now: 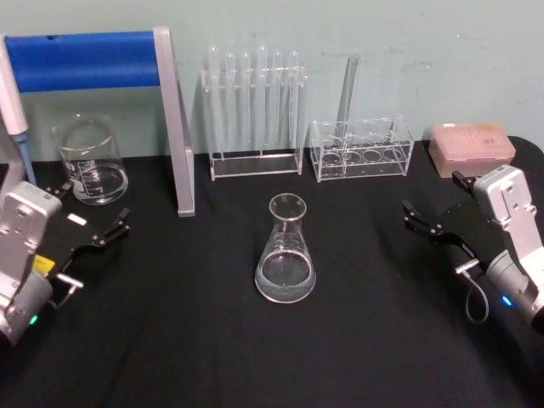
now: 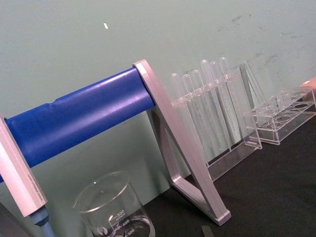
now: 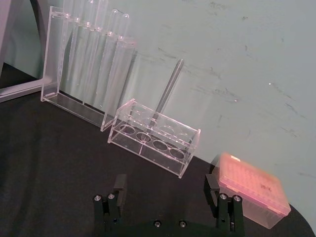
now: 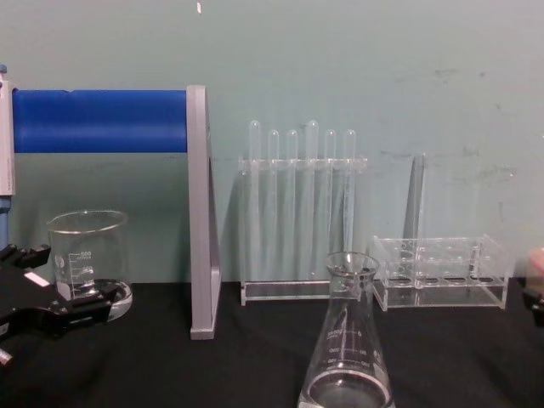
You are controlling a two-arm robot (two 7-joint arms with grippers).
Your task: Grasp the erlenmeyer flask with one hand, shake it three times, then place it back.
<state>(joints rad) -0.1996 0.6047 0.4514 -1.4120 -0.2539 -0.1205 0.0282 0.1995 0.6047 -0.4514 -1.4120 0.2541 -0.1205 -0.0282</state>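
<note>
Left tool [image 1: 93,204] near "600"-marked beaker [image 4: 89,255]

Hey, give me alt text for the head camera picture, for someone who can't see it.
A clear flask stands upright and untouched in the middle of a black table. The left gripper and right gripper sit open on either side of it. Behind are a beaker, a test tube rack, a low rack and a pink box.

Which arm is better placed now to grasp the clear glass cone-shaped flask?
Probably right: the open right claw is nearer the flask than the left claw, which sits by the cylindrical glass beaker.
</note>
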